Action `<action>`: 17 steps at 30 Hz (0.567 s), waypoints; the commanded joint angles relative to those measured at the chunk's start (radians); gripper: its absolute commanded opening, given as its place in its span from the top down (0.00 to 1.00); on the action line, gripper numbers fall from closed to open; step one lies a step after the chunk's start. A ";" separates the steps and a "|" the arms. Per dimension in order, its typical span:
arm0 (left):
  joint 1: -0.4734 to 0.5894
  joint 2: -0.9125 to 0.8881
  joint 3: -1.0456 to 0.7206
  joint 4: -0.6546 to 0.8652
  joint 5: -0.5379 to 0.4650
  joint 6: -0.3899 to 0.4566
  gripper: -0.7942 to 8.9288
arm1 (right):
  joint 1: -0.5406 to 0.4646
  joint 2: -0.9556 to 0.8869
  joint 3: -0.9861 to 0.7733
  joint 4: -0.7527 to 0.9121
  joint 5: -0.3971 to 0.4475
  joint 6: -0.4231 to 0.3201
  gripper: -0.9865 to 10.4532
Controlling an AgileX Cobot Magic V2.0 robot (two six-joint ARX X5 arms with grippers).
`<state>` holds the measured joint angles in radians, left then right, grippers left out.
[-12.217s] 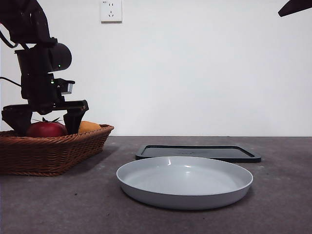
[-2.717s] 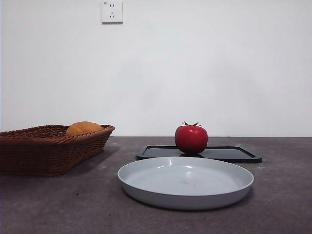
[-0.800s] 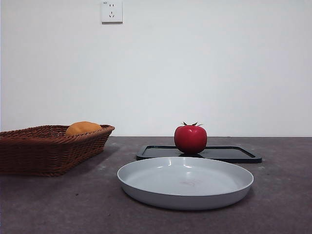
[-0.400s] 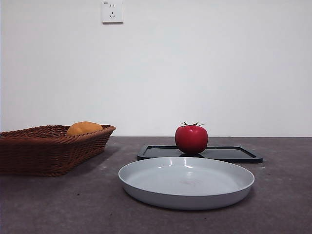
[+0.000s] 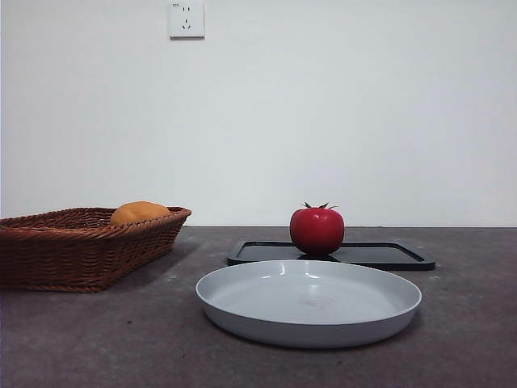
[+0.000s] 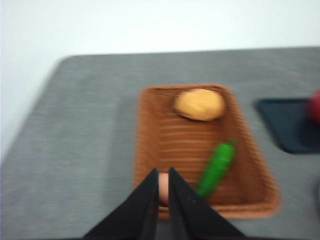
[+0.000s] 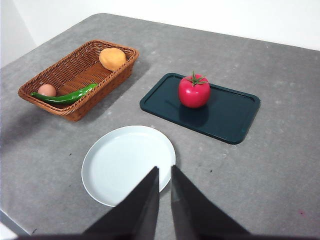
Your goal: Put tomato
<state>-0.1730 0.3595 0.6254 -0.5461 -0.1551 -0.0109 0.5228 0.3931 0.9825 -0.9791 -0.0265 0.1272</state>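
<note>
The red tomato [image 5: 317, 230] with its green stem stands upright on the dark tray [image 5: 380, 255] behind the white plate [image 5: 308, 303]; it also shows in the right wrist view [image 7: 194, 91] on the tray [image 7: 227, 115]. No gripper touches it. My left gripper [image 6: 163, 176] is shut and empty, raised on the near side of the wicker basket [image 6: 160, 150]. My right gripper [image 7: 164, 172] is shut and empty, raised on the near side of the plate [image 7: 128, 164]. Neither arm shows in the front view.
The wicker basket [image 5: 81, 246] at the left holds an orange-yellow fruit [image 5: 139, 212], a green pepper [image 7: 65, 96] and a small pinkish egg-like thing [image 7: 47, 90]. A wall socket [image 5: 186, 18] is on the back wall.
The tomato was in the basket between the left gripper's jaws; now it stands on the dark tray and both arms have left the front view. Nothing on the table has moved in the last second.
</note>
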 commanded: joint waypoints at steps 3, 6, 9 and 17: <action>0.106 -0.121 -0.193 0.173 -0.002 0.032 0.89 | 0.007 0.003 0.011 0.011 0.000 -0.004 0.89; 0.141 -0.190 -0.307 0.250 0.002 -0.001 0.89 | 0.007 0.003 0.011 0.011 0.000 -0.004 0.89; 0.154 -0.240 -0.400 0.307 0.034 -0.012 0.89 | 0.007 0.003 0.011 0.011 0.000 -0.004 0.89; 0.162 -0.304 -0.540 0.341 0.137 -0.013 0.89 | 0.007 0.003 0.011 0.011 0.000 -0.004 0.89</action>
<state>-0.0147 0.0601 0.0887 -0.2260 -0.0227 -0.0174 0.5228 0.3931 0.9825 -0.9791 -0.0265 0.1272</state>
